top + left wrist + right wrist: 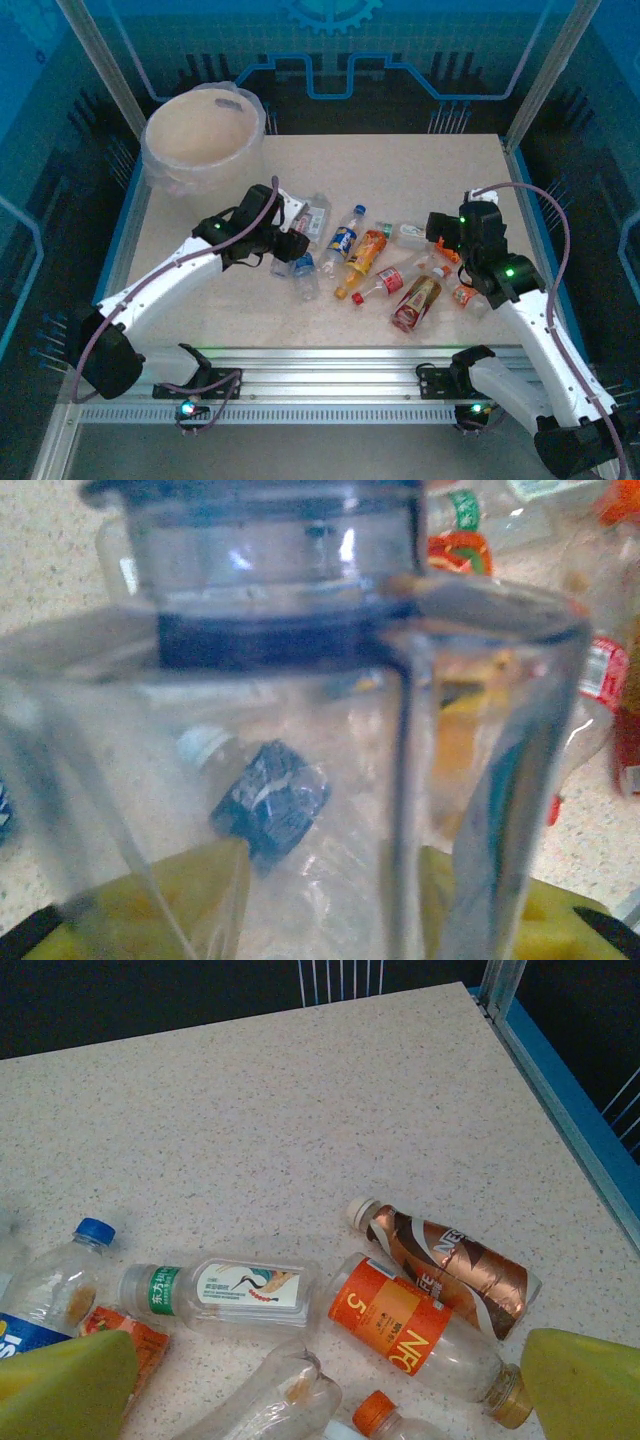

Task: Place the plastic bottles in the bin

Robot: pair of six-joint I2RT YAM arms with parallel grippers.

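Note:
My left gripper [290, 243] [340, 920] is well above the left end of the pile, its yellow fingers [150, 900] shut on a clear plastic bottle [300, 680] that lies right against the camera. Through it shows another bottle with a dark label [270, 800]. My right gripper [447, 240] [330, 1400] hangs open above the right end of the pile. Under it lie an orange-labelled bottle [420, 1330], a brown-wrapped bottle [450, 1265], a clear bottle with a green band [225, 1292] and a crushed clear one [270, 1400]. The bin [203, 135] stands at the table's far left corner.
More bottles lie mid-table: a blue-labelled one [343, 238], an orange one [365, 255], a red-labelled one [385, 282] and a dark red one [415, 303]. A blue rail [560, 1090] borders the table's right edge. Bare tabletop [400, 170] stretches behind the pile.

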